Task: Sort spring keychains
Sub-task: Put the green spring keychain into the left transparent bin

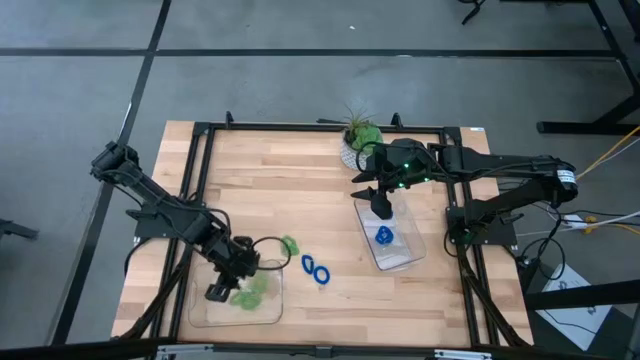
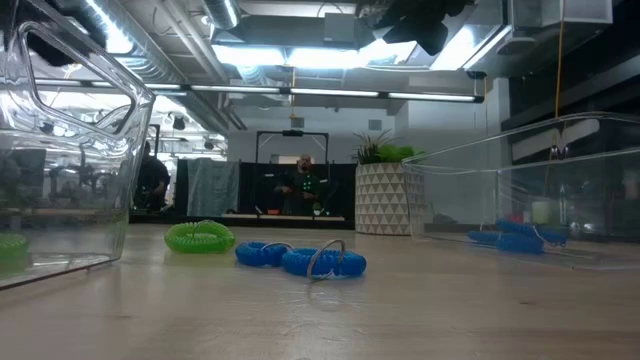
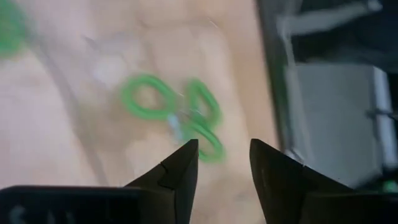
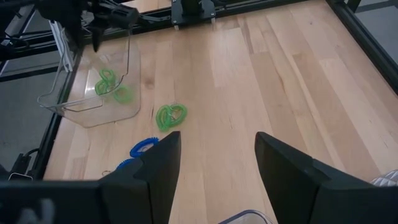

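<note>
Overhead, the left tool (image 1: 222,291) hangs over the clear left tray (image 1: 200,312) at the table's (image 1: 300,170) near left corner. Its fingers (image 3: 177,177) stand apart with nothing between them. Below them, on the tray floor, lies a cluster of green keychains (image 3: 177,118), three loops linked at a small metal ring, clear of the fingertips. From above the same cluster (image 1: 250,290) shows just beside the tool.

One more green keychain (image 1: 289,244) lies on bare table just outside the tray's far right corner. From table height it reads as a flat green coil (image 2: 199,237).

Two blue keychains (image 1: 316,269) lie side by side on the table between the two trays, near the green one but not touching it. Low down they sit as a joined pair (image 2: 300,259) with a metal ring standing up at the front.

The right tray (image 1: 400,255) lies near the table's right edge and holds one blue keychain (image 1: 384,236). At table height, blue coils (image 2: 520,236) show through its clear wall.

The right tool (image 1: 380,203) waits above the far end of the right tray, fingers (image 4: 283,168) wide apart and empty.

A potted plant (image 1: 360,140) stands at the table's far edge, just beside the right arm.
</note>
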Controlling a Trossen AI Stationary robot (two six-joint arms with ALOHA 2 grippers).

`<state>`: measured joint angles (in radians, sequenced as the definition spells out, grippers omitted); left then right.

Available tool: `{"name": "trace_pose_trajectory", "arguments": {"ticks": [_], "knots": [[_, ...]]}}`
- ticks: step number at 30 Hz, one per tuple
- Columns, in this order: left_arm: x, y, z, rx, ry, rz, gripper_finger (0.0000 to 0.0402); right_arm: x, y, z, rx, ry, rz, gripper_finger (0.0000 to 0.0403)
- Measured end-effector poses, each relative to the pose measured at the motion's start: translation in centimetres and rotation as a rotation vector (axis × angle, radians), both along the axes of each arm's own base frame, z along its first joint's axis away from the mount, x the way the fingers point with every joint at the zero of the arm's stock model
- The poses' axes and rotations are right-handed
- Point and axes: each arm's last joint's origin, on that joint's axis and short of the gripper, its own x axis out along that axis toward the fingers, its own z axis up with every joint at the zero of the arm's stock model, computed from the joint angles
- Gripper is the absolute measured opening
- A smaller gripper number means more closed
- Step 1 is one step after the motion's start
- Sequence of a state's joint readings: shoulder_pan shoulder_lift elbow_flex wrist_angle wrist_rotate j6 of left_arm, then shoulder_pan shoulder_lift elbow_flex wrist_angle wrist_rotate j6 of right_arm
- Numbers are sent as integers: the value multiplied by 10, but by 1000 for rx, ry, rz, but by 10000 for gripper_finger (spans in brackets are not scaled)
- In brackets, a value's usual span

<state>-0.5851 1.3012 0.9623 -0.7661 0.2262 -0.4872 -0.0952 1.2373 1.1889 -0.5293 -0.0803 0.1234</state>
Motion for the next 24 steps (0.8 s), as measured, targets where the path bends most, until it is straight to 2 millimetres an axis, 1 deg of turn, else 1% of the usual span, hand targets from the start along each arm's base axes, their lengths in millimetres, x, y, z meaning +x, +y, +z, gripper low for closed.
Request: {"name": "trace_pose_trajectory", "arguments": {"ticks": [5, 10, 16, 24], "knots": [[11, 15, 2, 75, -79, 129, 133, 0, 0, 0, 2, -1, -1, 205], [30, 33, 8, 19, -152, 293, 129, 0, 0, 0, 4, -1, -2, 205], [52, 60, 16, -63, -249, 475, 128, 0, 0, 0, 0, -1, 0, 205], [64, 93, 20, -86, -304, 703, 118, 0, 0, 0, 0, 0, 0, 205]]}}
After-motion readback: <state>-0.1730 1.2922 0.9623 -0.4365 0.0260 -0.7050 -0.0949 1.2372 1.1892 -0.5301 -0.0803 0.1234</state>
